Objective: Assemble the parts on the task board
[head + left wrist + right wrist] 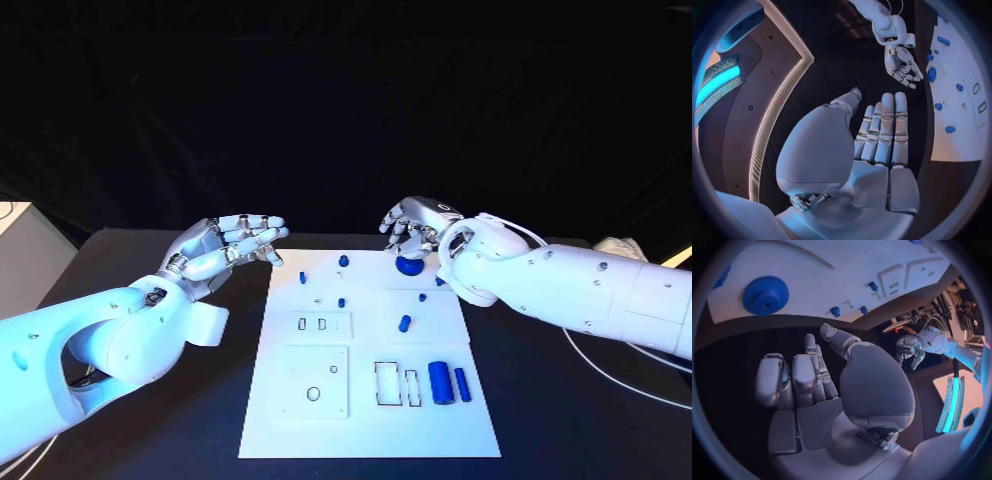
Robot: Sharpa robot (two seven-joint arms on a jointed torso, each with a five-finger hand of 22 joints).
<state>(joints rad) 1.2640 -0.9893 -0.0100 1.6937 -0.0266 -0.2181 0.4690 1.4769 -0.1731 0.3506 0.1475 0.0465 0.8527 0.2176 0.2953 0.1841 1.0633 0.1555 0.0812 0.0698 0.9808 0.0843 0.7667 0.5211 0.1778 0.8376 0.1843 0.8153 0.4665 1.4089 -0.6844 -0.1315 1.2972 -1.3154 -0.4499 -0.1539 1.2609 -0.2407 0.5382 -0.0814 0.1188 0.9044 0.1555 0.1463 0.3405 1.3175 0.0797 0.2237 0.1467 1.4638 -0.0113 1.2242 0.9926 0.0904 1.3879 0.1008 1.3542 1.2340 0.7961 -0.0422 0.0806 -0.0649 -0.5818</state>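
The white task board (369, 425) is lying in the lower centre of the head view on the black tabletop (144, 420). A blue gear (411, 266) is sitting near the board's upper right corner, and 2 blue cylinders (449, 383) are lying lower right. The right hand (415, 226) is hovering just above the gear, fingers curled, gripping nothing. The left hand (231, 245) is hanging open off the board's upper left corner.
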